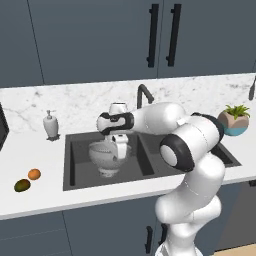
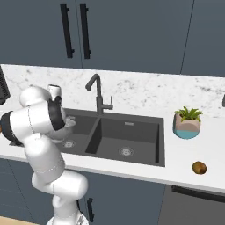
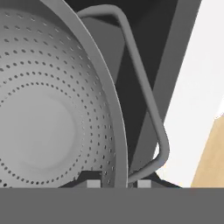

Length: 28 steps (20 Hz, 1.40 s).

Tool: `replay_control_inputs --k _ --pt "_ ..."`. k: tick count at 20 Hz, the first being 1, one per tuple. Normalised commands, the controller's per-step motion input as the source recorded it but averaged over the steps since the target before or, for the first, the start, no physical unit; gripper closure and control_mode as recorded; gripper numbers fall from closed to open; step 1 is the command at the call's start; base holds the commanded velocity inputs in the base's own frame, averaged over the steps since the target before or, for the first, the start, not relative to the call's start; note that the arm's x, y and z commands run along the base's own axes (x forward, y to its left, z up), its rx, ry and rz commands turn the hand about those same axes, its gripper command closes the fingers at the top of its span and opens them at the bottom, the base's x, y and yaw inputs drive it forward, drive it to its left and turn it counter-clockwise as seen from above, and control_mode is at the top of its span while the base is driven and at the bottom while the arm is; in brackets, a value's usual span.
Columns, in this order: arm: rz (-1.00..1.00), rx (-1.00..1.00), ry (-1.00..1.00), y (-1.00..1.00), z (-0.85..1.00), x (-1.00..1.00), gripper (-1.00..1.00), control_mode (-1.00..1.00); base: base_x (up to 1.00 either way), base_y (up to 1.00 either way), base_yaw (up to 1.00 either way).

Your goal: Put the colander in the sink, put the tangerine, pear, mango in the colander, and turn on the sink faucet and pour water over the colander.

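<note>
The silver perforated colander [image 1: 105, 157] sits low inside the left basin of the dark sink [image 1: 80, 172]. I cannot tell whether it touches the basin floor. My gripper [image 1: 120, 149] reaches down from above and is shut on its right rim. In the hand view the colander [image 3: 48, 109] has its rim pinched at my gripper [image 3: 118, 183], with the wire handle [image 3: 151, 113] looping beside it. The tangerine [image 1: 34, 174] and the mango [image 1: 22, 185] lie on the counter left of the sink. The pear is on the counter right of the sink. The sink faucet [image 1: 144, 95] stands behind the basins with no stream.
A white soap dispenser [image 1: 50, 125] stands at the sink's back left corner. A potted plant [image 2: 188, 122] sits right of the sink [image 2: 127, 136], and the brown oval pear [image 2: 199, 167] lies near the front edge. The faucet [image 2: 97, 94] rises behind the divider.
</note>
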Motion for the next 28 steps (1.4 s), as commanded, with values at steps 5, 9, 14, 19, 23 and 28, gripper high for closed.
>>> replay_control_inputs --k 5,9,14,19,23,28 --pt "-0.08 -0.21 0.00 0.00 -0.39 0.37 1.00 -1.00 0.00 0.00 0.00" --pt "-0.14 -0.26 -0.01 0.02 -0.40 0.30 1.00 -1.00 0.00 0.00 0.00" --pt "-0.20 -0.10 -0.02 0.02 -0.34 0.27 1.00 -1.00 0.00 0.00 0.00" --pt "-0.21 -0.01 -0.01 0.00 -0.36 0.34 1.00 -1.00 0.00 0.00 0.00" --pt "-0.20 0.00 -0.02 0.00 -0.41 0.35 1.00 -1.00 0.00 0.00 0.00" --pt "-0.21 0.00 -0.05 0.08 -0.48 0.32 1.00 -1.00 0.00 0.00 0.00"
